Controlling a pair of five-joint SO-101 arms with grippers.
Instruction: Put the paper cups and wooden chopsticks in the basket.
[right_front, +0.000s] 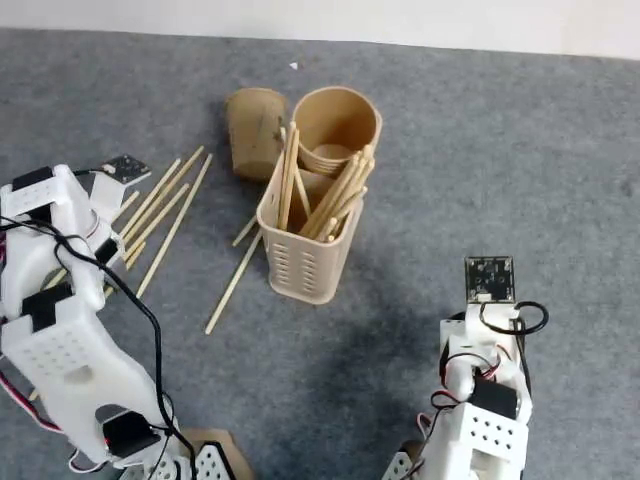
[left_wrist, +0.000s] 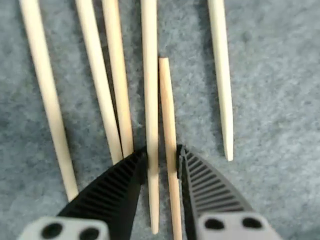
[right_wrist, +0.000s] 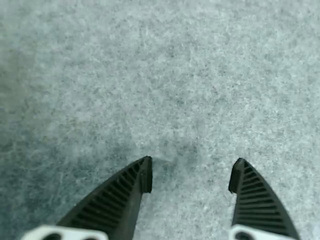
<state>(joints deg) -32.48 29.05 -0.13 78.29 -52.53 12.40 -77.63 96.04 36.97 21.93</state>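
Left wrist view puts the left gripper (left_wrist: 161, 152) low over the grey carpet (left_wrist: 280, 100). Its fingers stand a narrow way apart, with two wooden chopsticks (left_wrist: 150, 100) running lengthwise between them. One fingertip sits close against the outer side of each stick. Both sticks lie flat with a thin strip of carpet between them, and I cannot tell whether the fingers press on them. Four other sticks (left_wrist: 112, 75) lie roughly parallel beside the pair, three on one flank and one on the other.

Right wrist view shows the right gripper (right_wrist: 191, 175) spread wide above bare carpet, with nothing in its grasp.

From the high view, the left arm (right_front: 60, 330) and the right arm (right_front: 485, 400) sit at the near edge, well apart. Just beyond the left arm, loose chopsticks (right_front: 170, 215) fan out on the carpet, between that arm and the basket (right_front: 305, 265). A single stick (right_front: 232, 285) lies slanted, its far end near the basket's wall. The basket stands upright mid-table with slotted walls and holds a leaning bundle of chopsticks (right_front: 335, 200). At its far end sit nested paper cups (right_front: 335, 125), mouth open upward. Farthest off, a lone paper cup (right_front: 255, 130) rests on the carpet outside the basket, just beside the nested ones.
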